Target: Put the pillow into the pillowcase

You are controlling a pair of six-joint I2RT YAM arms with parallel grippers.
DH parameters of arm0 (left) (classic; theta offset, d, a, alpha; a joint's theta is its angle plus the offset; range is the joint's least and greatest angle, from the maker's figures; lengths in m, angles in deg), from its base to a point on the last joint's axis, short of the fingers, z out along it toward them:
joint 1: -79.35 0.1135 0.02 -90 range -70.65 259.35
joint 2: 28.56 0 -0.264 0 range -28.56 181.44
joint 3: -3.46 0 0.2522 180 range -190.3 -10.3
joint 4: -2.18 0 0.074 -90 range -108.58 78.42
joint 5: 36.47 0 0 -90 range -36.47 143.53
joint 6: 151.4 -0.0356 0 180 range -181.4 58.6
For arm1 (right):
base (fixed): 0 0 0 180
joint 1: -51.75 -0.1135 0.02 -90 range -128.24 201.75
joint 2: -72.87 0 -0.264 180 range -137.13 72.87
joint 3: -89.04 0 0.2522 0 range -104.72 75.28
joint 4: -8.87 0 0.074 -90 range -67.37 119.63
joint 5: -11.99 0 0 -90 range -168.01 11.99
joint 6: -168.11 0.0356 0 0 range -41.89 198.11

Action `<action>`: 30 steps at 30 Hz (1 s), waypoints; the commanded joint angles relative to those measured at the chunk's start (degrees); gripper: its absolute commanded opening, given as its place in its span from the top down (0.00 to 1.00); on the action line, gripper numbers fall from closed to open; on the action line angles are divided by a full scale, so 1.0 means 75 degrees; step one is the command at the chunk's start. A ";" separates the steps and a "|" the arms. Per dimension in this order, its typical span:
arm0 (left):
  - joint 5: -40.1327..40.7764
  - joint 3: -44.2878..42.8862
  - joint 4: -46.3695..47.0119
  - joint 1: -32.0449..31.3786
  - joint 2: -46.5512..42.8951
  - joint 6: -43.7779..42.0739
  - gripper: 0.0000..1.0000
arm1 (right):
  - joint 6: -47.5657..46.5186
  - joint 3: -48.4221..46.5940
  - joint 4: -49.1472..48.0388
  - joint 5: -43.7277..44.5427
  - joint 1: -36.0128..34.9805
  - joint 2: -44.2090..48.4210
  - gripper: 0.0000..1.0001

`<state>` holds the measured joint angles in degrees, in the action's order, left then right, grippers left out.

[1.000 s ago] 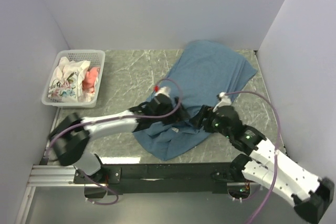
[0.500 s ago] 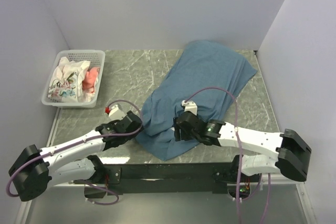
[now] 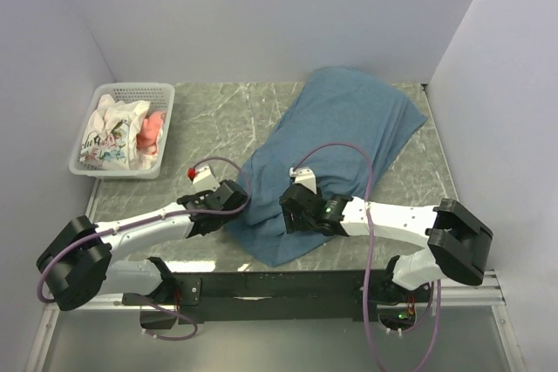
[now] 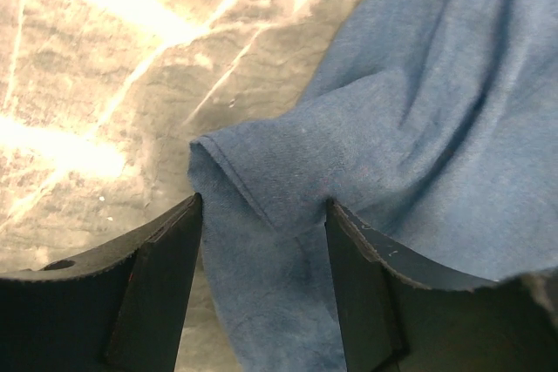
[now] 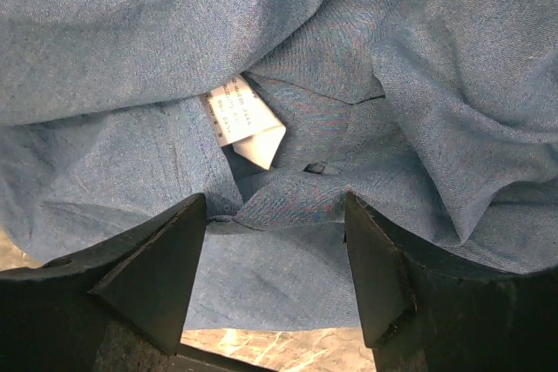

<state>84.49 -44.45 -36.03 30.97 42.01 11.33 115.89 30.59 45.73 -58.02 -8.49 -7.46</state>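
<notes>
The blue pillowcase (image 3: 344,137) lies wrinkled on the green stone table (image 3: 218,119), toward the right. Pale walls (image 3: 261,15) stand all around. A basket (image 3: 139,87) of cloths sits far left. The left gripper (image 4: 263,208) is wide, with the case's corner between its fingers. The right gripper (image 5: 275,205) is wide too, over folds.

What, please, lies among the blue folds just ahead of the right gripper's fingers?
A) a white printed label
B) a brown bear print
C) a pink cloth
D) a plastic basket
A: the right wrist view shows a small white printed label tucked in the pillowcase folds ahead of the right gripper.
</notes>
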 commanded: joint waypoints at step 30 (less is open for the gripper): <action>-0.0764 -0.0522 -0.0866 0.0087 -0.1064 -0.1271 0.35 | 0.0869 0.1891 0.0566 -0.1036 -0.0568 0.3304 0.92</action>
<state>78.79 -47.93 -40.05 31.54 36.90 3.95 120.64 43.35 49.55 -64.86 -11.90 14.00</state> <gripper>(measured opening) 0.640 0.085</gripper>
